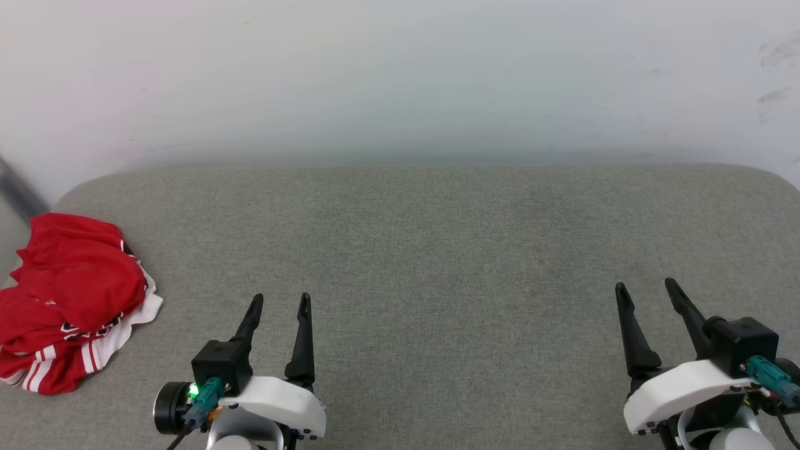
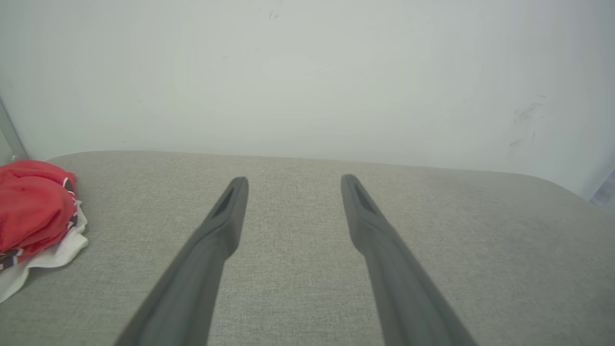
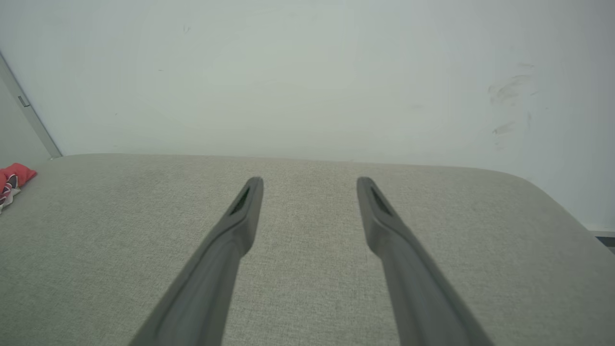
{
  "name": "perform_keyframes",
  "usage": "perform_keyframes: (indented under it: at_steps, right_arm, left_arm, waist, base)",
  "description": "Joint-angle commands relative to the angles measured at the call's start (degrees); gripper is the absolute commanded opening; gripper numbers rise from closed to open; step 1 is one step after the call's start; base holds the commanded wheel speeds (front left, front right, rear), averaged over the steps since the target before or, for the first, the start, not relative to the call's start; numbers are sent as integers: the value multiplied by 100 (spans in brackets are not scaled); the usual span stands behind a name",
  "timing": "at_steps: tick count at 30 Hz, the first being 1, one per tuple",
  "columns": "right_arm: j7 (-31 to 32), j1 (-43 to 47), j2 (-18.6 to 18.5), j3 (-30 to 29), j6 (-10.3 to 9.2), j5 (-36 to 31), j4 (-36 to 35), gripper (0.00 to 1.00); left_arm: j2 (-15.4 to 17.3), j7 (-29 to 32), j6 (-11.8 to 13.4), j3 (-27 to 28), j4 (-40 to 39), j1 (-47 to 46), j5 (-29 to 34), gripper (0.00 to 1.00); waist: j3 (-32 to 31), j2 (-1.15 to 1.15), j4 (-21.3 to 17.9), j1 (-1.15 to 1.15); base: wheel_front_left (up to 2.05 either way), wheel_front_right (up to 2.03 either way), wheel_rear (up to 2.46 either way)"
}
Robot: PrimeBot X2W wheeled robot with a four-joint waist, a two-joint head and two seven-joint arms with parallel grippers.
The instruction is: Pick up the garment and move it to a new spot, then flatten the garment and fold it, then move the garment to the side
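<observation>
Your head view looks forward and down from above onto the grey padded surface (image 1: pixel 437 250), with the left gripper (image 1: pixel 281 298) and right gripper (image 1: pixel 645 285) at its bottom edge and the pale wall (image 1: pixel 400 75) across its top. Each of your wrist views sits low and close over the padding, looking along its own gripper toward that same wall. All three share the surface's far edge, the wall, and the garment (image 1: pixel 69 294) at the left edge, smallest in the right wrist view.

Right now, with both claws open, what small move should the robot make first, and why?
Probably reach the left gripper leftward to the garment. It lies crumpled at the left end of the grey cushion, nearest that gripper; the right gripper sits far across. Both are open and empty.
</observation>
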Motion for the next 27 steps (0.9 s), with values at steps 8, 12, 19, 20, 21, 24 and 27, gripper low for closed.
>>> perform_keyframes:
  at_steps: [8, 12, 19, 20, 21, 24, 27]
  right_arm:
    - [-99, -6, 31, -72, -2, -200, 66, 100]
    - [-133, -41, 33, -149, -2, -81, 123, 100]
    - [-176, -86, 34, -246, -2, 108, 216, 100]
    - [-174, -90, 34, -253, -2, 125, 225, 100]
    - [-180, -94, 34, -256, -2, 126, 233, 100]
    - [-193, -99, 34, -255, -2, 132, 255, 100]
    - [-197, -100, 34, -258, -2, 155, 281, 100]
  left_arm:
    - [13, -124, 54, -50, 27, -61, 360, 100]
    - [13, -143, 69, -47, 41, -66, 351, 100]
    - [12, -138, 54, 3, 82, -103, 274, 100]
    - [12, -137, 57, 5, 84, -112, 264, 100]
    - [12, -137, 61, 6, 87, -117, 258, 100]
    - [12, -136, 49, 30, 98, -127, 249, 100]
    - [11, -131, 38, 36, 109, -135, 248, 100]
  waist:
    - [-12, 0, 4, 0]
    - [-10, 0, 6, 0]
    - [-10, 0, 17, 0]
    - [-10, 0, 19, 0]
    - [-9, 0, 20, 0]
    - [-7, 0, 20, 0]
    - [-3, 0, 23, 0]
  base:
    - [0, 0, 0]
    - [0, 0, 0]
    - [0, 0, 0]
    - [0, 0, 0]
    - [0, 0, 0]
    - [0, 0, 0]
    - [0, 0, 0]
